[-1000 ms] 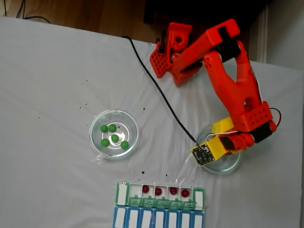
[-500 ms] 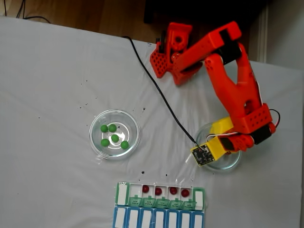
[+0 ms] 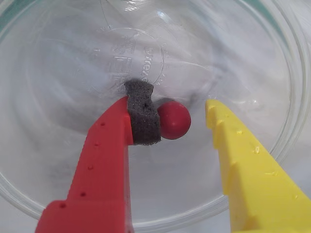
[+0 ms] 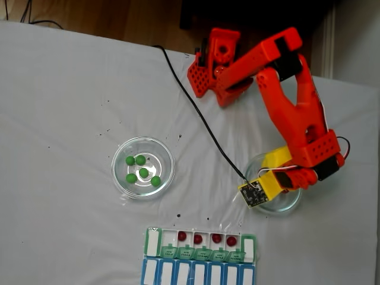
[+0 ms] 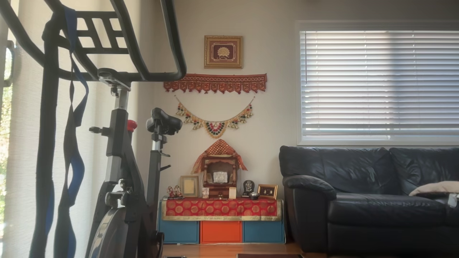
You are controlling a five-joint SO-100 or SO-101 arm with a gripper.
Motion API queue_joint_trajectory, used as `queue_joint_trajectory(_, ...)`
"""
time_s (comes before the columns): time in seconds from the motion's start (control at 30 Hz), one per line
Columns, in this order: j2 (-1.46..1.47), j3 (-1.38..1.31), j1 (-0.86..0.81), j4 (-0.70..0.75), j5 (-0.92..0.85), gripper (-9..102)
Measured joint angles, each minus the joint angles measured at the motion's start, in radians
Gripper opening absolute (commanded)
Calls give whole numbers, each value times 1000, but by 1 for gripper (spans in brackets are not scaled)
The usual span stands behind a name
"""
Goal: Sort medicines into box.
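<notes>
In the wrist view the gripper [image 3: 171,109] sits low inside a glass dish [image 3: 272,63], jaws wide, with a red ball [image 3: 174,120] at frame centre touching the foam pad [image 3: 142,114] of the red finger and apart from the yellow finger [image 3: 243,160]. In the fixed view the box [image 4: 199,261] lies at the bottom centre with four red balls [image 4: 206,238] in its open row, and five green balls [image 4: 141,168] sit in another dish [image 4: 122,178] left of centre.

A dark red ball [image 3: 173,120] was seen touching the foam-padded red finger [image 3: 142,119] of an opened gripper [image 3: 176,112] inside a glass dish [image 3: 272,63].
</notes>
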State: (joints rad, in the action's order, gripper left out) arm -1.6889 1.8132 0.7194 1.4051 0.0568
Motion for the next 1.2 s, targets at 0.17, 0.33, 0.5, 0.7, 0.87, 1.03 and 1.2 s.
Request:
queue_joint_trajectory(0.17, 0, -5, 0, 2, -31, 14)
queue_joint_trajectory(0.33, -20, -3, 17, 2, -49, 14)
queue_joint_trajectory(0.5, -38, 8, 25, 8, -69, 14)
queue_joint_trajectory(0.7, -41, 8, 25, 8, -80, 15)
queue_joint_trajectory(0.87, -41, 8, 25, 8, -80, 16)
queue_joint_trajectory(1.03, 23, -17, -6, 8, -84, 16)
queue_joint_trajectory(1.2, 61, -61, -20, 31, -84, 17)
